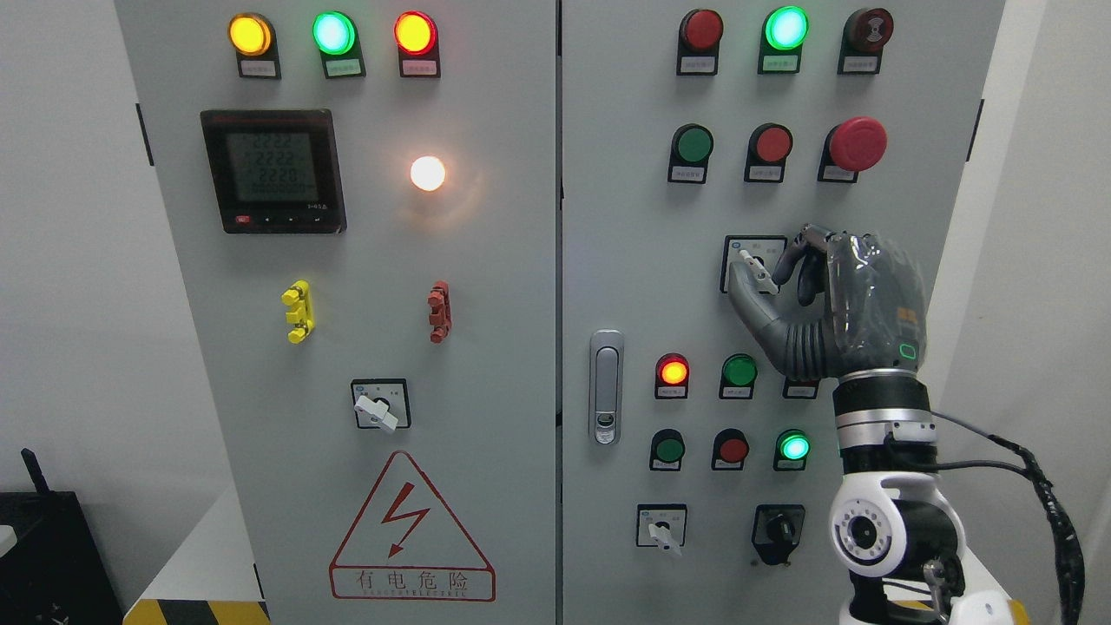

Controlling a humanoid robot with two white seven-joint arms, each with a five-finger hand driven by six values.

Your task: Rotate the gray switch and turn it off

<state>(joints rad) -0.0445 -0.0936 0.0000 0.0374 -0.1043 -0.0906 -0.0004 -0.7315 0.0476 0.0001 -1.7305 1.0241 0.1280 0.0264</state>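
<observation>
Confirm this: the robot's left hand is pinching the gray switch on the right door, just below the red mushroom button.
Wrong hand. The head view shows the right hand, its arm rising from the lower right, with thumb and fingers around the gray switch on the right door, below the red mushroom button.

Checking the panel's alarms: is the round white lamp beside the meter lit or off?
Lit. The white lamp glows brightly and casts a warm halo on the door, right of the meter.

The dark grey robotic right hand covers the small grey rotary switch on the grey cabinet door from the right and below. Bare panel lies open to the switch's left, towards the silver door latch. Above, a red mushroom button juts out; below, a green round pushbutton sits close beside the thumb.
</observation>
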